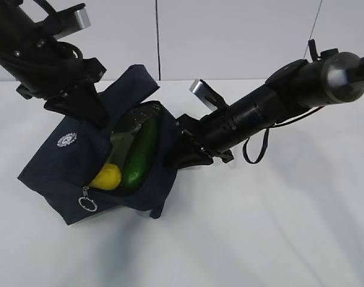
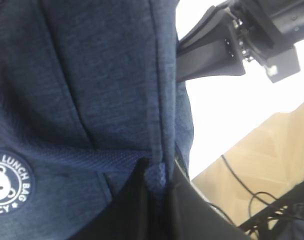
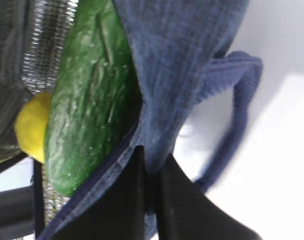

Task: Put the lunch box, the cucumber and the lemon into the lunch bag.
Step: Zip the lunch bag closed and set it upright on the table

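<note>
Currently the lunch bag (image 1: pixel 68 161) is lying tilted on the white desk (image 1: pixel 260 227), mouth open toward the camera, and serving as the landmark for everything below.

Contents: the cucumber (image 1: pixel 140 154) is lying lengthwise inside the bag's opening; the lemon (image 1: pixel 106 176) is sitting just beside it, nearer the zipper's ring pull (image 1: pixel 87 203). Behind both, a dark lid with a clear wall is showing deep in the bag — judging this to be the lunch box (image 1: pixel 123 139), though it is partly hidden.

Left gripper (image 2: pixel 157 185): fingers are pressed together on a fold of the bag's navy fabric, on the side that carries the round white logo (image 2: pixel 7 182).

Right gripper (image 3: pixel 149 185): fingers are pinching the bag's opposite rim, next to one loop handle (image 3: pixel 232 125); only a thin layer of cloth is sitting between them.

Step in hand: all three items are appearing to be inside, so both arms are holding the mouth spread apart, at the end of loading rather than mid-transfer.

Next move, as a judgement: either letting go of both rims and backing clear of the bag, or bringing the rims together. Either one is calling for slow, even motion, since the cucumber's end is lying close to the opening and the tilted bag could spill it or the lemon.
</note>
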Motion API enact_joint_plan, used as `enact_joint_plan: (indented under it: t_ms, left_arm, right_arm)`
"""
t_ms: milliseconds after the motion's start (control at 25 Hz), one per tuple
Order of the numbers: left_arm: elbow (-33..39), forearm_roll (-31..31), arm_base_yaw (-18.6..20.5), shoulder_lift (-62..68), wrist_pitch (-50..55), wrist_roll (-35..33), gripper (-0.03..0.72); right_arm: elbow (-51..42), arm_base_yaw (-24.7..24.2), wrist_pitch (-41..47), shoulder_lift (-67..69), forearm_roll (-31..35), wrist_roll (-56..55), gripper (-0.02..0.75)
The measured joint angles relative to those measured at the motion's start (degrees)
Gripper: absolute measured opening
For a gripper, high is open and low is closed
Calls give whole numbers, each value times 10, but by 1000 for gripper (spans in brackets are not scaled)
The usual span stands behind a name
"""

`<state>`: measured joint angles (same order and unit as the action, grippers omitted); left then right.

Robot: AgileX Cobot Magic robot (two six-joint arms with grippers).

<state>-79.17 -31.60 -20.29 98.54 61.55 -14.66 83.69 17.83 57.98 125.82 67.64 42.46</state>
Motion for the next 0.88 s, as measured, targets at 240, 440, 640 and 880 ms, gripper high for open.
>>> enact_joint_plan:
  t_ms: [240, 440, 640, 880]
  left_arm:
    - [0, -15, 0, 0, 0, -7, 13]
    - [0, -80, 0, 0, -2, -36, 13]
    - [0, -147, -13, 0, -37, -48, 13]
    - [0, -227, -62, 15, -107, -51, 13]
  right_arm:
    - [13, -4, 14, -10, -3, 9, 20]
    - [15, -40, 35, -63, -28, 8, 19]
    - [16, -90, 61, -110, -36, -1, 19]
    - [59, -114, 94, -128, -101, -41, 19]
